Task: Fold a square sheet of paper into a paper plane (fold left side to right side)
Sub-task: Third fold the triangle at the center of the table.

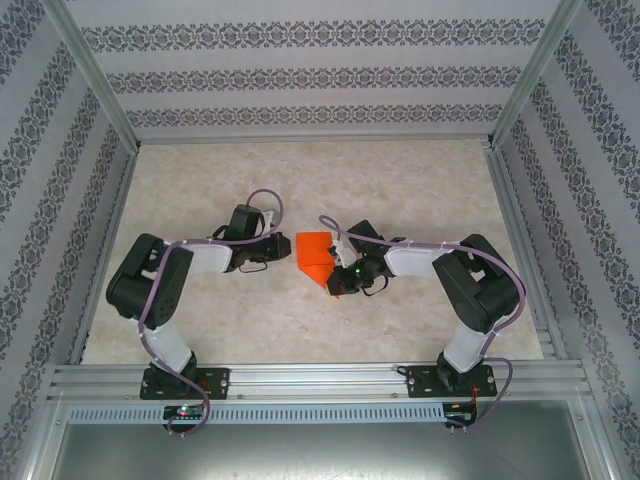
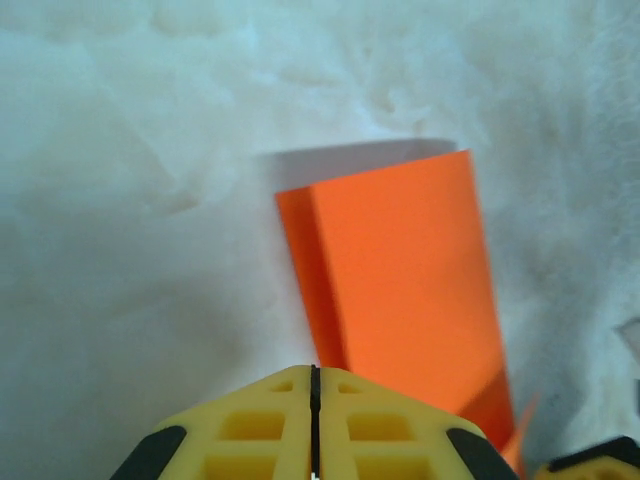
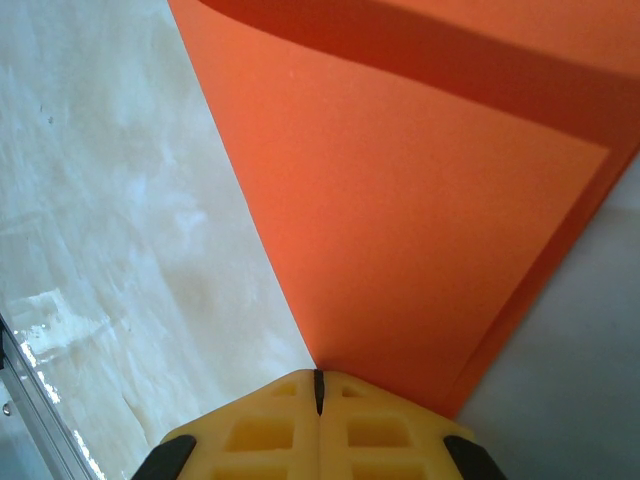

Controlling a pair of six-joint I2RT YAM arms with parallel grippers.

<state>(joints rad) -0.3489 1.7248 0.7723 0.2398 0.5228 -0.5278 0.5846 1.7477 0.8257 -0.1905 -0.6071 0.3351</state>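
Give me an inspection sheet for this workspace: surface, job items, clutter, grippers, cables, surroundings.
Surface: table, pale and marbled.
Job's things: orange paper, folded into layers, lying mid-table between the arms.
Clutter: nothing seen.
Grippers: left gripper slightly open, tips at the paper's edge; right gripper shut at a paper corner; whether the right one pinches it is unclear.
Cables: purple cables loop along both arms.
Surroundings: patterned walls; metal frame at the near edge.

The square sheet of paper point(image 1: 313, 256) is bright orange. The desk point(image 1: 400, 180) is marbled cream. The left pincer point(image 2: 313, 375) and right pincer point(image 3: 319, 378) are yellow with black corners. Grey floral stripes band the white walls point(image 1: 300, 70).
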